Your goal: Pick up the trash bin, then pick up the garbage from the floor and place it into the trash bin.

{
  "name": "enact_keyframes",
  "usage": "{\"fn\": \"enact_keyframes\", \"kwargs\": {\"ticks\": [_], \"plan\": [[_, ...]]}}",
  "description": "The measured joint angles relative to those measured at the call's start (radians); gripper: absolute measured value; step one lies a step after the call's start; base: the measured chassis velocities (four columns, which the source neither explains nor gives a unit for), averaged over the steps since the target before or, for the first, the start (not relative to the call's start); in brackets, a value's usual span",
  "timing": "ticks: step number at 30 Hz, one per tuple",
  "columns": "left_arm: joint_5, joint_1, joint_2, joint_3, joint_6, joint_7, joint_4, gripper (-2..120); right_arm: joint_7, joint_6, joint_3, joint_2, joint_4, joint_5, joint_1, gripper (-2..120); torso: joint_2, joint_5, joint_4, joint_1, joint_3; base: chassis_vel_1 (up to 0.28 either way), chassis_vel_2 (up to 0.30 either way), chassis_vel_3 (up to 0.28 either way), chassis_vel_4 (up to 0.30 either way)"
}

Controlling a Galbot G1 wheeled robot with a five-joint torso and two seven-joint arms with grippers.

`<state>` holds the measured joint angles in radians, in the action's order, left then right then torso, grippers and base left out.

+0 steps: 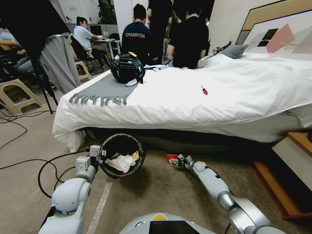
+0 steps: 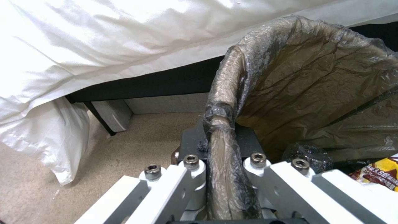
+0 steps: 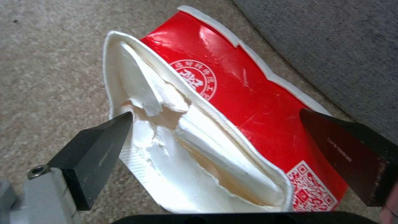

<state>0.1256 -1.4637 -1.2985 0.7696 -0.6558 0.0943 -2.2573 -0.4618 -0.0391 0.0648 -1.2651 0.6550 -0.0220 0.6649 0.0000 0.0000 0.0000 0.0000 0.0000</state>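
Two grippers engaged: left gripper (image 2: 219,174) pinches the trash bin (image 1: 123,155) by its lined rim, held near the bed. Right gripper (image 3: 215,124), spread, straddles the red-and-white packet (image 3: 232,124) on the carpet (torn open). Risk: flimsy packet buckles or slides from the closing pads.

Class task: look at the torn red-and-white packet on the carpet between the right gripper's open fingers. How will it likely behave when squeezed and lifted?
The red-and-white packet looks torn open and hollow, so it will probably crumple flat when the right gripper closes. It seems thin and empty, so likely very light. Its glossy red face may slip against the fingers.
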Motion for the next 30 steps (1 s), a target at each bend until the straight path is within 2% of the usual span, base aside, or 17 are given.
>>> {"fn": "enact_keyframes", "kwargs": {"ticks": [7,8,11,12,16,17,19,21,23,24,26,30], "plan": [[0.006,0.006,0.006,-0.003,0.002,0.001,0.012,4,0.003,0.003,0.005,0.002,0.006,-0.003,0.008,68,0.0,0.0,0.0,0.0,0.0,0.0,0.0,0.0,0.0],[0.006,0.006,0.006,-0.003,0.002,0.001,0.012,4,0.003,0.003,0.005,0.002,0.006,-0.003,0.008,68,0.0,0.0,0.0,0.0,0.0,0.0,0.0,0.0,0.0],[0.006,0.008,0.007,-0.004,0.004,0.001,0.017,4,0.013,0.003,0.008,0.002,0.011,-0.004,0.012,54,0.0,0.0,0.0001,0.0,0.0,0.0,0.0,0.0,0.0],[0.006,0.008,0.007,-0.004,0.004,0.001,0.017,4,0.013,0.003,0.008,0.002,0.011,-0.004,0.012,54,0.0,0.0,0.0001,0.0,0.0,0.0,0.0,0.0,0.0],[0.006,0.007,0.009,-0.004,0.005,0.002,0.018,4,0.026,0.003,0.014,0.001,0.015,-0.005,0.022,34,0.0,0.0,0.0,0.0,0.0,0.0,0.0,0.0,0.0],[0.006,0.007,0.009,-0.004,0.005,0.002,0.018,4,0.026,0.003,0.014,0.001,0.015,-0.005,0.022,34,0.0,0.0,0.0,0.0,0.0,0.0,0.0,0.0,0.0],[0.007,0.009,0.012,-0.004,0.006,0.002,0.021,4,0.036,0.004,0.016,0.001,0.017,-0.009,0.026,24,0.0,0.0,-0.0001,0.0,0.0,0.0,0.0,0.0,0.0],[0.007,0.01,0.012,-0.004,0.006,0.003,0.022,4,0.041,0.005,0.016,0.001,0.017,-0.012,0.027,21,0.0,0.0,0.0,0.0,0.0,0.0,0.0,0.0,0.0],[0.007,0.014,0.012,-0.007,0.006,0.003,0.026,4,0.052,0.011,0.016,0.001,0.018,-0.021,0.028,9,0.0,0.0001,0.0,0.0,0.0,0.0,0.0,0.0,0.0],[0.007,0.014,0.012,-0.007,0.006,0.003,0.026,4,0.052,0.011,0.016,0.001,0.018,-0.021,0.028,9,0.0,0.0001,0.0,0.0,0.0,0.0,0.0,0.0,0.0],[0.007,0.018,0.012,-0.008,0.006,0.003,0.03,4,0.056,0.013,0.016,0.002,0.018,-0.023,0.028,0,0.0,0.0001,0.0001,0.0,0.0,0.0,0.0,0.0,0.0],[0.007,0.019,0.009,-0.011,0.006,0.003,0.032,4,0.082,0.012,0.04,0.004,0.038,-0.024,0.042,0,0.0,0.0002,0.0001,0.0,0.0,0.0,0.0,0.0,0.0]]}}
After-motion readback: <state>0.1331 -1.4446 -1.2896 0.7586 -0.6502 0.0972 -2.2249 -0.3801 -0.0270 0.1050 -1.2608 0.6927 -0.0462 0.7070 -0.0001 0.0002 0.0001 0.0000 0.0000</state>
